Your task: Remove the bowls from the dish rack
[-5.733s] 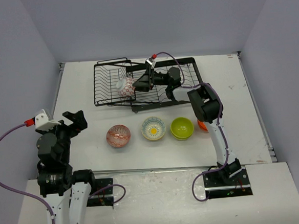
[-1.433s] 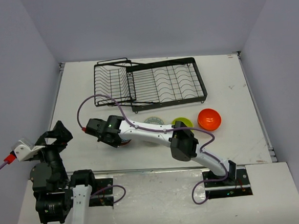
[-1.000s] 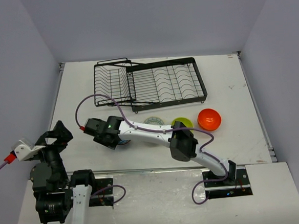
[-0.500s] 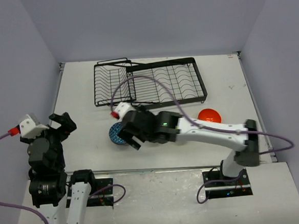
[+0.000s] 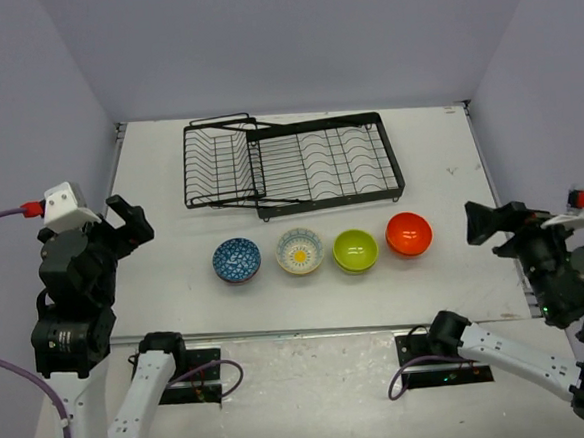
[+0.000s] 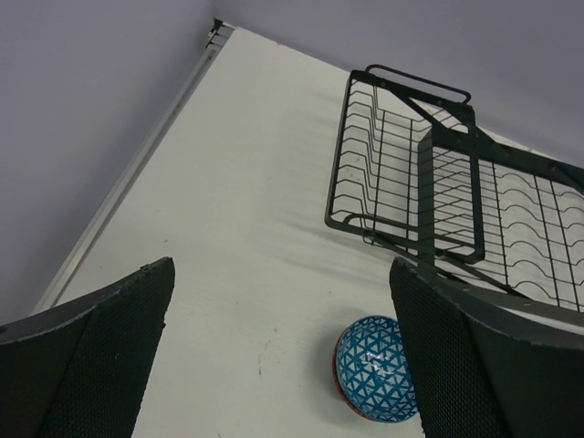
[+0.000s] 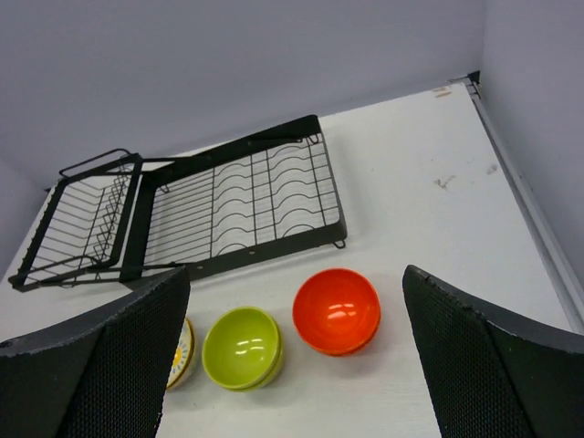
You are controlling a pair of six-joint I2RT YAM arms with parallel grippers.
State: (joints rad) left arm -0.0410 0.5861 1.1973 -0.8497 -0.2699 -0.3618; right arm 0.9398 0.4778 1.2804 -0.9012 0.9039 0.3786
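Note:
The black wire dish rack stands at the back of the table and holds no bowls. Several bowls sit in a row in front of it: blue-patterned, cream with a yellow centre, lime green, orange. A red rim shows under the blue bowl; the red-and-white bowl is otherwise hidden. My left gripper is open and empty, raised left of the row. My right gripper is open and empty, raised right of the orange bowl.
The rack's smaller wire section is at its left end. Grey walls close the table on the left, back and right. The table's near edge runs just in front of the bowls.
My right arm has let go of the blue bowl and swung back to the far right. The blue bowl now stands at the left end of the row. My left arm has lifted slightly.

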